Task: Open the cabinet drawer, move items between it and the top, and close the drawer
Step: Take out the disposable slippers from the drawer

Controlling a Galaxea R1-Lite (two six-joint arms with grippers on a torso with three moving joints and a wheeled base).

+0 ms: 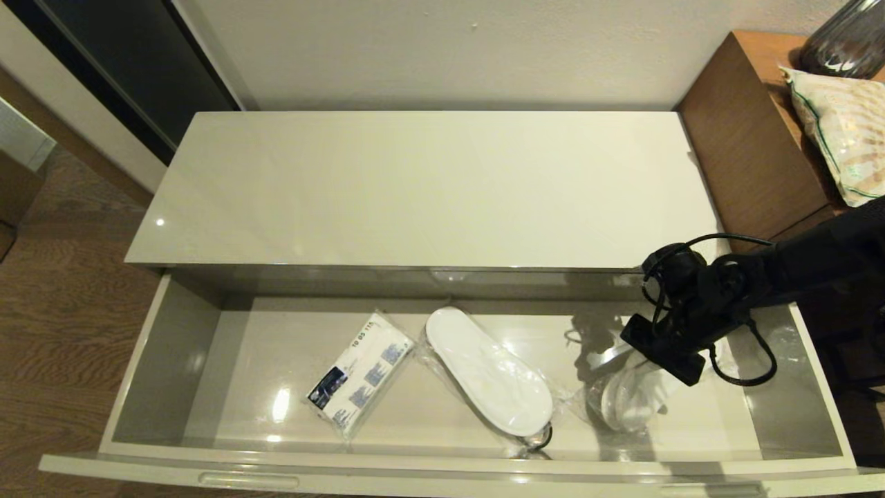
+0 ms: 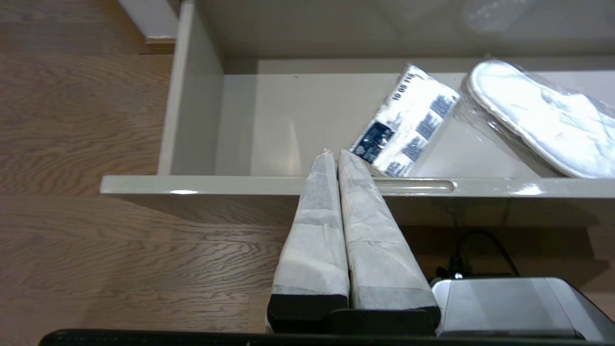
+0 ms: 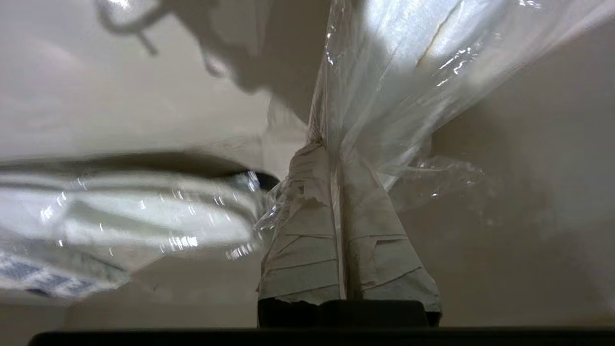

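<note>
The cabinet drawer (image 1: 442,465) (image 2: 240,185) stands pulled wide open below the glossy cream top (image 1: 422,187), which carries nothing. Inside lie a white printed packet (image 1: 361,373) (image 2: 408,122) with a dark blue label and, beside it, clear-wrapped white slippers (image 1: 487,370) (image 2: 538,115) (image 3: 120,216). My right gripper (image 3: 331,144) is down in the drawer's right part (image 1: 639,387), shut on the loose clear plastic wrap (image 3: 399,81) of another white item, right of the slippers. My left gripper (image 2: 335,153) is shut and holds nothing, low in front of the drawer's front panel near a finger recess (image 2: 418,185).
A brown wooden desk (image 1: 753,138) adjoins the cabinet on the right, with a green-trimmed snack bag (image 1: 843,131) and a dark glass vase (image 1: 843,41) on it. Wood floor (image 1: 62,311) lies to the left. A wall runs behind the cabinet.
</note>
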